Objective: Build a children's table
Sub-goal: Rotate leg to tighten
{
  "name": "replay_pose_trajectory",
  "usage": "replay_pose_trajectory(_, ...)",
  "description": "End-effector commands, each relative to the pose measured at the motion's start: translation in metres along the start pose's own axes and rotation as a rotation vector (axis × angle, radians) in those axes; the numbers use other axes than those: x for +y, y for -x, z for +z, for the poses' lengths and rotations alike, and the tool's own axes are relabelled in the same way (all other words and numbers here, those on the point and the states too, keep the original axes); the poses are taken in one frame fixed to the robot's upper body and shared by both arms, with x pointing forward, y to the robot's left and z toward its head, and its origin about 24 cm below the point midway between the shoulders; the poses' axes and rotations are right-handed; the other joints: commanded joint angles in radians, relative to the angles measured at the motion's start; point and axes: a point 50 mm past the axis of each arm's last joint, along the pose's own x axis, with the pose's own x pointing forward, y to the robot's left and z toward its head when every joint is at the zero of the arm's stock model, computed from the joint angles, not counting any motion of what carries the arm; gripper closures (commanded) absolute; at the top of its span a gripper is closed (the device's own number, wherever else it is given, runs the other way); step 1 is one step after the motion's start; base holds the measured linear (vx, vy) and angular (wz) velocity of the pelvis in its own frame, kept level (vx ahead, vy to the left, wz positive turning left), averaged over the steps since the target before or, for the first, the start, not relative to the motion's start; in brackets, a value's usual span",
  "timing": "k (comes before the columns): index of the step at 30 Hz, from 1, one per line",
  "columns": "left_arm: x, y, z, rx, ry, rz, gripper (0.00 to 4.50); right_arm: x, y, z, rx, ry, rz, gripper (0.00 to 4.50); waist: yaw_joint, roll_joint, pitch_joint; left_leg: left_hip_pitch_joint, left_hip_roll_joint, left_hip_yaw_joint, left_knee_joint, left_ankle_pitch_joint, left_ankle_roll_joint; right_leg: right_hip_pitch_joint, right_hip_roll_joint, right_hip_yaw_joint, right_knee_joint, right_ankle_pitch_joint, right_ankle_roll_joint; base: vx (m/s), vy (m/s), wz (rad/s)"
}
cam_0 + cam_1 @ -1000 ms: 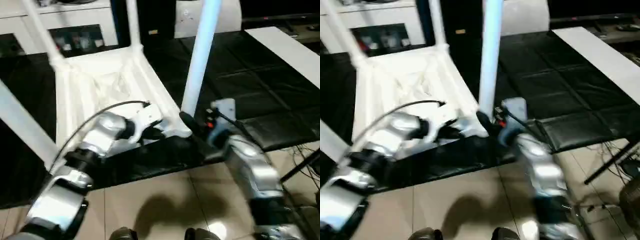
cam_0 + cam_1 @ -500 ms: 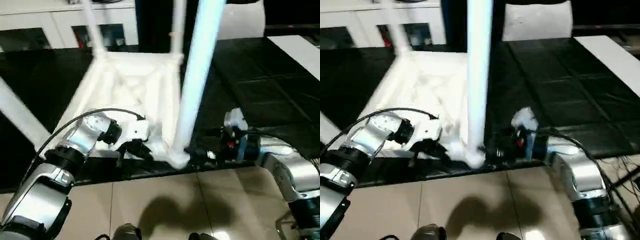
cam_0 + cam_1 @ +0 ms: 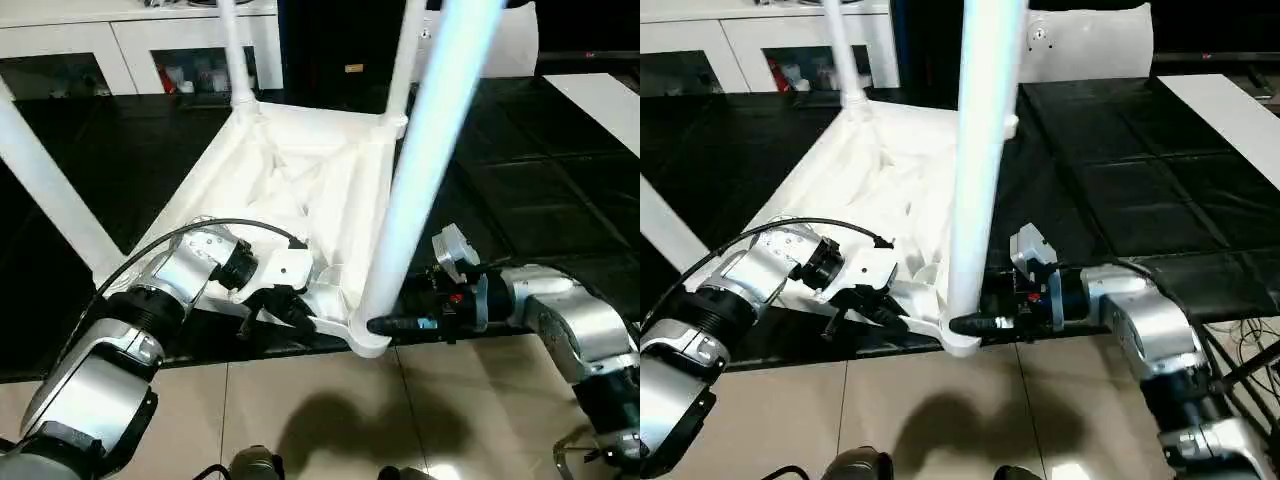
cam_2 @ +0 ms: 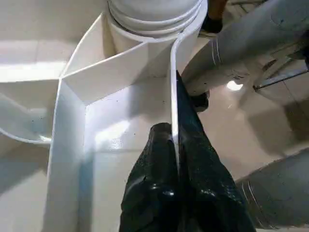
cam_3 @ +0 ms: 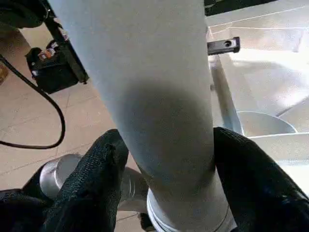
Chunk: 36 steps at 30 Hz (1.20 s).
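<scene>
**A:** How far along does the build look?

**B:** Far, I'd judge. The white tabletop [image 3: 300, 180] lies upside down in the middle of the head view, ribbed underside up, on a black mat [image 3: 520, 190]. Four legs rise from its corners: the nearest leg [image 3: 425, 170] runs up the centre-right of the frame, another leg [image 3: 50, 195] slants off at the left edge, and two more, a far leg [image 3: 232, 50] and its neighbour [image 3: 403, 60], stand at the top.

**A:** So what's left?

**B:** Probably seating that near leg fully in its corner socket [image 3: 368, 338] at lower centre, then turning the table upright. I can't tell from here whether the leg is driven all the way home.

**A:** And the arms?

**B:** The left gripper [image 3: 283, 310] reaches in from the lower left, forearm angled up toward the corner. In its wrist view the two black fingers [image 4: 157, 169] are pinched on the thin raised rim of the tabletop, one on each side.

**A:** The right one?

**B:** The right gripper [image 3: 400, 322] comes in level from the lower right, forearm nearly horizontal. Its wrist view shows one finger [image 5: 96, 169] on either side of the near leg, just above the socket, clasping the tube.
</scene>
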Motion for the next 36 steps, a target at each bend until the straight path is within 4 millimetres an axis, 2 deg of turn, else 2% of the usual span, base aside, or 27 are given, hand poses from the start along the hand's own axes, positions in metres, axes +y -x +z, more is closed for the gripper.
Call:
replay_pose_trajectory(1, 0.006, 0.002, 0.016, 0.002, -0.082, -0.031, 4.50, -0.001, 0.000, 0.000, 0.015, 0.004, 0.017, 1.93, -0.009, -0.015, -0.088, 0.017, 0.023, -0.001, -0.070, -0.221, 0.054, 0.058, -0.053, 0.044, -0.066, -0.321, -0.202, 0.000, 0.000, 0.00)
replay_pose_trajectory(3, 0.007, 0.002, 0.015, 0.002, -0.082, -0.023, 4.50, -0.002, -0.002, 0.000, 0.012, 0.006, 0.017, 1.98, -0.009, -0.014, -0.087, 0.018, 0.022, 0.001, -0.070, -0.225, 0.052, 0.057, -0.054, 0.045, -0.067, -0.317, -0.205, 0.000, 0.000, 0.00)
replay_pose_trajectory(4, 0.007, 0.002, 0.015, 0.002, -0.081, -0.022, 4.50, -0.002, -0.003, 0.000, 0.011, 0.008, 0.018, 2.27, -0.008, -0.015, -0.087, 0.018, 0.022, 0.000, -0.070, -0.223, 0.053, 0.057, -0.054, 0.045, -0.067, -0.315, -0.206, 0.000, 0.000, 0.00)
replay_pose_trajectory(5, 0.008, 0.002, 0.015, -0.008, -0.075, -0.008, 4.50, -0.001, -0.005, 0.000, 0.006, 0.006, 0.021, 2.31, -0.008, -0.013, -0.086, 0.017, 0.022, 0.000, -0.070, -0.221, 0.055, 0.058, -0.054, 0.044, -0.066, -0.318, -0.204, 0.000, 0.000, 0.00)
replay_pose_trajectory(7, 0.008, 0.002, 0.015, -0.012, -0.071, -0.003, 4.50, 0.000, -0.005, -0.001, 0.004, 0.005, 0.023, 2.33, -0.008, -0.014, -0.086, 0.019, 0.022, 0.001, -0.070, -0.229, 0.053, 0.057, -0.054, 0.045, -0.069, -0.329, -0.201, 0.000, 0.000, 0.00)
replay_pose_trajectory(10, 0.011, 0.001, 0.016, -0.042, -0.044, 0.045, 4.50, 0.001, -0.007, -0.002, -0.017, 0.004, 0.008, 2.45, -0.009, -0.011, -0.085, 0.020, 0.023, 0.000, -0.072, -0.243, 0.048, 0.057, -0.054, 0.044, -0.071, -0.345, -0.197, 0.000, 0.000, 0.00)
replay_pose_trajectory(13, 0.018, 0.001, 0.019, -0.086, 0.009, 0.138, 4.50, 0.005, -0.007, -0.004, -0.075, -0.006, -0.039, 2.46, -0.010, -0.011, -0.083, 0.022, 0.023, 0.001, -0.073, -0.259, 0.042, 0.055, -0.054, 0.045, -0.076, -0.364, -0.193, 0.000, 0.000, 0.00)
replay_pose_trajectory(14, 0.020, 0.001, 0.019, -0.096, 0.032, 0.177, 4.50, 0.007, -0.008, -0.005, -0.103, -0.012, -0.068, 2.47, -0.008, -0.012, -0.082, 0.024, 0.022, 0.000, -0.074, -0.263, 0.041, 0.054, -0.054, 0.044, -0.079, -0.380, -0.188, 0.000, 0.000, 0.00)
replay_pose_trajectory(15, 0.020, 0.001, 0.019, -0.096, 0.033, 0.179, 4.50, 0.007, -0.008, -0.005, -0.105, -0.012, -0.070, 2.47, -0.010, -0.014, -0.082, 0.018, 0.020, -0.002, -0.076, -0.258, 0.039, 0.059, -0.054, 0.042, -0.077, -0.389, -0.181, 0.000, 0.000, 0.00)
replay_pose_trajectory(17, 0.024, 0.000, 0.019, -0.127, 0.090, 0.251, 4.50, 0.009, -0.011, -0.009, -0.165, -0.024, -0.165, 2.48, -0.012, -0.012, -0.079, 0.023, 0.019, -0.001, -0.076, -0.277, 0.034, 0.053, -0.055, 0.042, -0.086, -0.429, -0.164, 0.000, 0.000, 0.00)
replay_pose_trajectory(19, 0.027, -0.003, 0.019, -0.164, 0.144, 0.320, 4.50, 0.010, -0.014, -0.016, -0.202, -0.044, -0.277, 2.49, -0.018, -0.015, -0.078, 0.017, 0.015, -0.004, -0.079, -0.280, 0.028, 0.058, -0.056, 0.039, -0.089, -0.465, -0.143, 0.000, 0.000, 0.00)
replay_pose_trajectory(20, 0.029, -0.004, 0.019, -0.177, 0.179, 0.357, 4.50, 0.009, -0.016, -0.020, -0.221, -0.058, -0.349, 2.50, -0.022, -0.015, -0.076, 0.018, 0.015, -0.005, -0.080, -0.286, 0.024, 0.054, -0.057, 0.038, -0.094, -0.489, -0.130, 0.000, 0.000, 0.00)
replay_pose_trajectory(22, 0.031, -0.005, 0.019, -0.178, 0.203, 0.395, 4.50, 0.008, -0.018, -0.023, -0.234, -0.075, -0.408, 2.50, -0.031, -0.017, -0.075, 0.017, 0.011, -0.007, -0.081, -0.293, 0.022, 0.054, -0.055, 0.034, -0.098, -0.513, -0.118, 0.000, 0.000, 0.00)
replay_pose_trajectory(23, 0.032, -0.006, 0.018, -0.174, 0.228, 0.428, 4.50, 0.006, -0.021, -0.026, -0.238, -0.089, -0.463, 2.50, -0.041, -0.016, -0.072, 0.014, 0.009, -0.008, -0.082, -0.302, 0.020, 0.054, -0.053, 0.032, -0.100, -0.527, -0.111, 0.000, 0.000, 0.00)
replay_pose_trajectory(24, 0.035, -0.007, 0.019, -0.175, 0.257, 0.474, 4.50, 0.002, -0.025, -0.028, -0.244, -0.104, -0.520, 2.50, -0.047, -0.013, -0.071, 0.014, 0.008, -0.007, -0.082, -0.306, 0.018, 0.052, -0.053, 0.032, -0.101, -0.535, -0.109, 0.000, 0.000, 0.00)
replay_pose_trajectory(25, 0.038, -0.008, 0.020, -0.182, 0.289, 0.511, 4.50, -0.002, -0.029, -0.028, -0.254, -0.120, -0.580, 2.51, -0.060, -0.013, -0.070, 0.017, 0.003, -0.009, -0.080, -0.321, 0.018, 0.051, -0.053, 0.026, -0.109, -0.570, -0.095, 0.000, 0.000, 0.00)
replay_pose_trajectory(26, 0.042, -0.009, 0.023, -0.194, 0.331, 0.555, 4.50, -0.008, -0.036, -0.027, -0.268, -0.153, -0.656, 2.51, -0.070, -0.016, -0.067, 0.014, 0.002, -0.009, -0.081, -0.320, 0.021, 0.052, -0.051, 0.025, -0.111, -0.577, -0.090, 0.000, 0.000, 0.00)
replay_pose_trajectory(28, 0.044, -0.009, 0.024, -0.200, 0.347, 0.579, 4.50, -0.011, -0.039, -0.025, -0.275, -0.163, -0.683, 2.52, -0.077, -0.009, -0.068, 0.012, 0.001, -0.011, -0.082, -0.324, 0.019, 0.053, -0.050, 0.022, -0.111, -0.583, -0.086, 0.000, 0.000, 0.00)
replay_pose_trajectory(29, 0.045, -0.009, 0.025, -0.202, 0.355, 0.597, 4.50, -0.012, -0.042, -0.024, -0.281, -0.168, -0.698, 2.52, -0.085, -0.011, -0.069, 0.012, 0.000, -0.012, -0.082, -0.325, 0.022, 0.055, -0.049, 0.020, -0.114, -0.575, -0.082, 0.000, 0.000, 0.00)
replay_pose_trajectory(30, 0.048, -0.009, 0.027, -0.205, 0.369, 0.625, 4.50, -0.018, -0.046, -0.022, -0.295, -0.191, -0.743, 2.52, -0.086, -0.010, -0.071, 0.015, 0.000, -0.011, -0.082, -0.322, 0.027, 0.053, -0.048, 0.021, -0.115, -0.562, -0.084, 0.000, 0.000, 0.00)
replay_pose_trajectory(31, 0.050, -0.010, 0.029, -0.207, 0.380, 0.644, 4.50, -0.022, -0.049, -0.020, -0.305, -0.209, -0.780, 2.52, -0.093, -0.011, -0.071, 0.014, 0.001, -0.009, -0.082, -0.312, 0.037, 0.053, -0.048, 0.023, -0.113, -0.528, -0.100, 0.000, 0.000, 0.00)
replay_pose_trajectory(32, 0.053, -0.010, 0.032, -0.214, 0.402, 0.670, 4.50, -0.030, -0.054, -0.016, -0.323, -0.243, -0.851, 2.52, -0.104, -0.005, -0.075, 0.003, 0.003, -0.014, -0.086, -0.294, 0.030, 0.059, -0.048, 0.023, -0.102, -0.480, -0.122, 0.000, 0.000, 0.00)
replay_pose_trajectory(33, 0.055, -0.011, 0.034, -0.216, 0.415, 0.695, 4.50, -0.036, -0.058, -0.013, -0.339, -0.279, -0.904, 2.52, -0.107, -0.006, -0.075, 0.001, 0.003, -0.016, -0.087, -0.293, 0.027, 0.062, -0.046, 0.020, -0.100, -0.467, -0.123, 0.000, 0.000, 0.00)
replay_pose_trajectory(34, 0.059, -0.012, 0.038, -0.215, 0.433, 0.740, 4.50, -0.045, -0.066, -0.008, -0.364, -0.350, -0.986, 2.52, -0.113, -0.002, -0.075, 0.010, 0.003, -0.012, -0.085, -0.307, 0.027, 0.054, -0.045, 0.024, -0.100, -0.446, -0.138, 0.000, 0.000, 0.00)
replay_pose_trajectory(35, 0.061, -0.013, 0.041, -0.214, 0.433, 0.751, 4.50, -0.050, -0.070, -0.005, -0.367, -0.386, -1.035, 2.52, -0.121, -0.002, -0.076, 0.004, 0.002, -0.016, -0.086, -0.305, 0.020, 0.061, -0.045, 0.022, -0.095, -0.424, -0.148, 0.000, 0.000, 0.00)
replay_pose_trajectory(36, 0.062, -0.015, 0.043, -0.213, 0.422, 0.762, 4.50, -0.053, -0.075, -0.003, -0.370, -0.398, -1.058, 2.52, -0.121, -0.001, -0.077, 0.004, 0.001, -0.015, -0.086, -0.297, 0.022, 0.062, -0.046, 0.024, -0.095, -0.409, -0.151, 0.000, 0.000, 0.00)
